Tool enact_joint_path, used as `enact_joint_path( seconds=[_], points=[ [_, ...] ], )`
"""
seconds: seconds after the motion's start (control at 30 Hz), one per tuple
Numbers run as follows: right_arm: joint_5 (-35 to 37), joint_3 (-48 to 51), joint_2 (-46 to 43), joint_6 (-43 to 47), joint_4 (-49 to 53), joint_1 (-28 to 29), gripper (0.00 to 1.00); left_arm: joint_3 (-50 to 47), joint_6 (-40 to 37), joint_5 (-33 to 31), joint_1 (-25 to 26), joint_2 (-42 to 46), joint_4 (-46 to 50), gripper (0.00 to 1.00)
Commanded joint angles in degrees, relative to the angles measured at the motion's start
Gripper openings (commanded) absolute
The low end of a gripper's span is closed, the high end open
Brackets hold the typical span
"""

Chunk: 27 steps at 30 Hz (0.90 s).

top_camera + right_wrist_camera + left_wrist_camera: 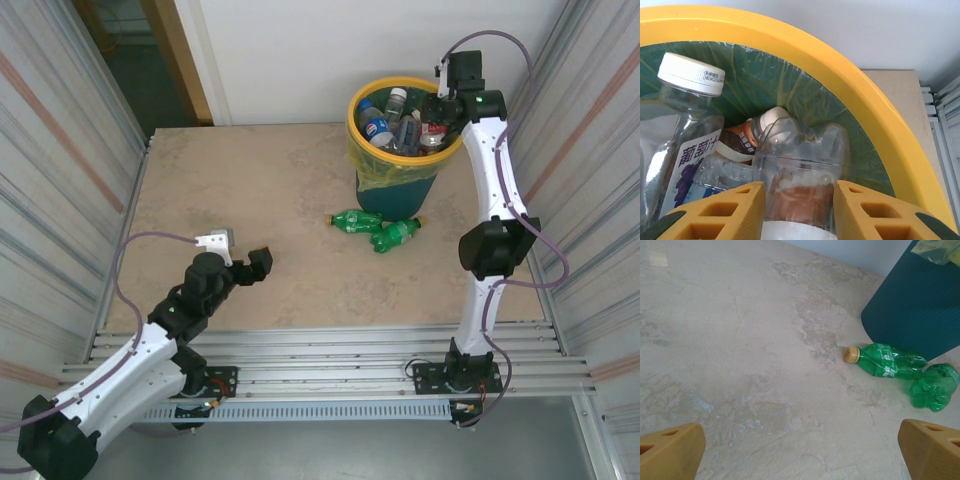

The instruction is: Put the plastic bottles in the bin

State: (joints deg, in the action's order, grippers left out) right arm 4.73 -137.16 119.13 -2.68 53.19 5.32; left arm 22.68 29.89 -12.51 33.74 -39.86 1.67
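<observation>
The bin, teal with a yellow rim, stands at the far right and holds several plastic bottles. My right gripper hangs over its right side, letting go of a clear bottle with brown liquid, which is bottom-first inside the rim between the two yellow fingers. Two green bottles lie on the table against the bin's near side; the left wrist view shows them as a capped one and a crumpled one. My left gripper is open near the table's left front, nothing between its fingers.
Inside the bin lie a white-capped clear bottle with a purple label and a brown-labelled one, over the green liner. Striped curtains close both sides. The bin's wall rises behind the green bottles.
</observation>
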Motion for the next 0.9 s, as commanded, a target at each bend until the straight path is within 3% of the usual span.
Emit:
enact_joint_path(
  seconds=[0.0,0.3,0.43,0.53,0.87],
  points=[
    [1.9,-1.3,-3.6,1.6,2.3,0.8,0.44,-0.1,0.5,0.4,-0.3,0.0,-1.1,0.99],
    [4.8,-1.3,-10.4,0.8,2.7,3.7,0.71,1.3,-0.2,0.6,-0.3,-0.1,0.2,0.99],
    [6.7,1.2,-14.0,-3.1,5.2,4.3,0.78,1.5,-0.2,0.9,-0.3,0.1,1.2,0.99],
    [7.3,9.0,-19.5,-6.9,4.3,4.8,0.82,1.4,-0.2,0.8,-0.3,0.7,2.0,0.99],
    [6.2,48.9,-46.5,-22.8,-5.8,6.5,0.93,-0.1,-0.8,-0.5,-0.3,3.7,2.7,0.99]
  ],
)
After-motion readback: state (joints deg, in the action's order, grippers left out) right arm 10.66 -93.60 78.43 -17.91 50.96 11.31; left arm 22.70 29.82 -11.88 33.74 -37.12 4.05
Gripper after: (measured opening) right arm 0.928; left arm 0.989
